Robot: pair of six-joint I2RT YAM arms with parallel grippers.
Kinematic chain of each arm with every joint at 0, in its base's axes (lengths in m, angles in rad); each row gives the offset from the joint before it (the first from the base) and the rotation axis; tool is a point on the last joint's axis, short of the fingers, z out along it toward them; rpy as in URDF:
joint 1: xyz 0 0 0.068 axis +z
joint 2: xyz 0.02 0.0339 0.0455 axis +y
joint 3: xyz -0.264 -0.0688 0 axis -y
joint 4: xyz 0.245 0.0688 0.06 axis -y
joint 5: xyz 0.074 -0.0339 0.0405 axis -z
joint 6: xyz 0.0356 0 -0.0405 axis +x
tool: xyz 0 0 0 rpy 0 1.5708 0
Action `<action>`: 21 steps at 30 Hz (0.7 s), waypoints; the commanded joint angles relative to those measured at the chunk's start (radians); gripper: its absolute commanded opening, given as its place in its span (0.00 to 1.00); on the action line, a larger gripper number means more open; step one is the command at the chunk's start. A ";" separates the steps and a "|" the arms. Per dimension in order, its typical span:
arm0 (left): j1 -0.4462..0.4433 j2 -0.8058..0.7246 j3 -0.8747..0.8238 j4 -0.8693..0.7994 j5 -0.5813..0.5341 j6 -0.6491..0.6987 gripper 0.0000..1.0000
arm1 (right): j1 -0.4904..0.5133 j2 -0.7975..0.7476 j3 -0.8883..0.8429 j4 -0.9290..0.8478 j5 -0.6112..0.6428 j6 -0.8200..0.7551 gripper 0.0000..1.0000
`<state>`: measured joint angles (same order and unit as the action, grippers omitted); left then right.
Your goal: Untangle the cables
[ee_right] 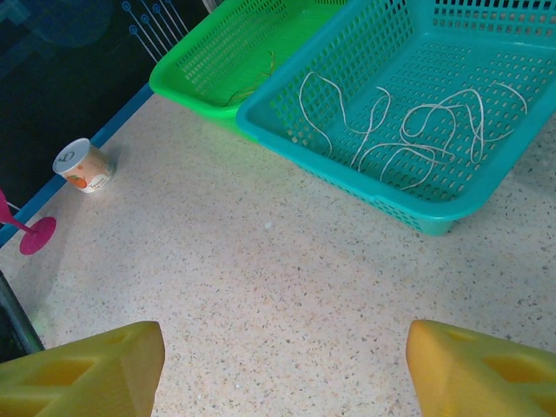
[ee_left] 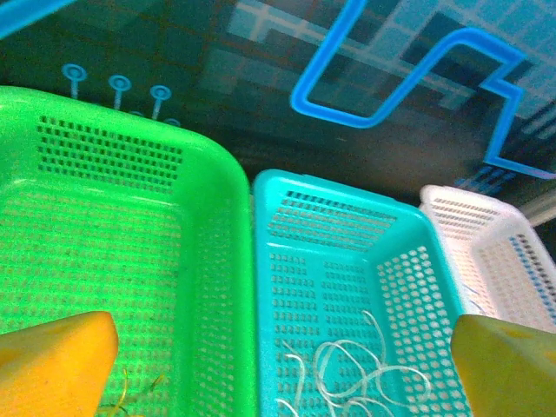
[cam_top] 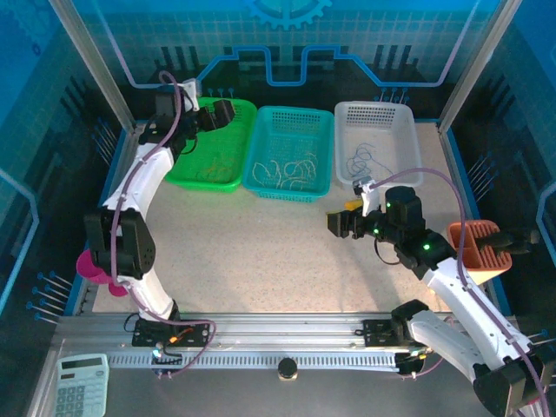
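1. The left gripper hangs with its jaws wide and nothing between them. The right gripper is partly open and empty, low over the table.
2. The yellow cables lie under the left gripper, just beside its left finger, on the floor of the green basket.
3. The white cables lie in a loose, overlapping heap in the teal basket. They are below the left gripper toward its right finger, and ahead of the right gripper and a little to its right, well apart from it.
4. The blue cables lie in the white basket, beyond the right gripper.
5. The cables look hair-thin, limp and nearly weightless. They would probably sag from any pinch and drag their neighbours along wherever strands cross.
6. The best hold is likely a free end or an outer loop standing clear of the heap, pinched with the fingertips flat against the basket floor. The mesh holes could snag a strand or a fingertip.
7. A thin strand may slip from the pads, so a firm, full closure seems needed.
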<state>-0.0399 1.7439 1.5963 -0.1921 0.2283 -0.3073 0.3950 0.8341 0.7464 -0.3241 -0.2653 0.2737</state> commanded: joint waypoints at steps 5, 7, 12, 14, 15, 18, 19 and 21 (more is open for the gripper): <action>-0.020 -0.269 -0.131 0.043 0.135 -0.083 0.99 | -0.018 -0.007 -0.036 -0.001 -0.004 0.001 0.77; -0.037 -0.355 -0.227 0.067 0.130 -0.100 0.99 | -0.018 -0.009 -0.045 0.001 -0.007 0.001 0.81; -0.136 -0.600 -0.545 0.144 0.023 -0.110 0.99 | -0.019 -0.021 -0.090 0.024 -0.023 0.014 1.00; -0.197 -0.697 -0.676 0.163 -0.063 -0.102 0.99 | -0.019 -0.029 -0.115 0.033 -0.017 0.021 1.00; -0.225 -0.744 -0.741 0.170 -0.105 -0.106 0.99 | -0.020 -0.033 -0.128 0.034 -0.008 0.023 1.00; -0.282 -0.882 -0.910 0.202 -0.224 -0.117 0.99 | -0.019 -0.047 -0.160 0.039 0.039 0.031 1.00; -0.293 -0.927 -0.964 0.226 -0.259 -0.114 0.99 | -0.019 -0.053 -0.172 0.041 0.068 0.036 1.00; -0.298 -1.009 -1.045 0.264 -0.320 -0.090 0.99 | -0.019 -0.065 -0.189 0.054 0.126 0.049 1.00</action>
<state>-0.3286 0.8196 0.6121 -0.0227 0.0666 -0.4049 0.3904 0.7956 0.5800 -0.3042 -0.2226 0.2974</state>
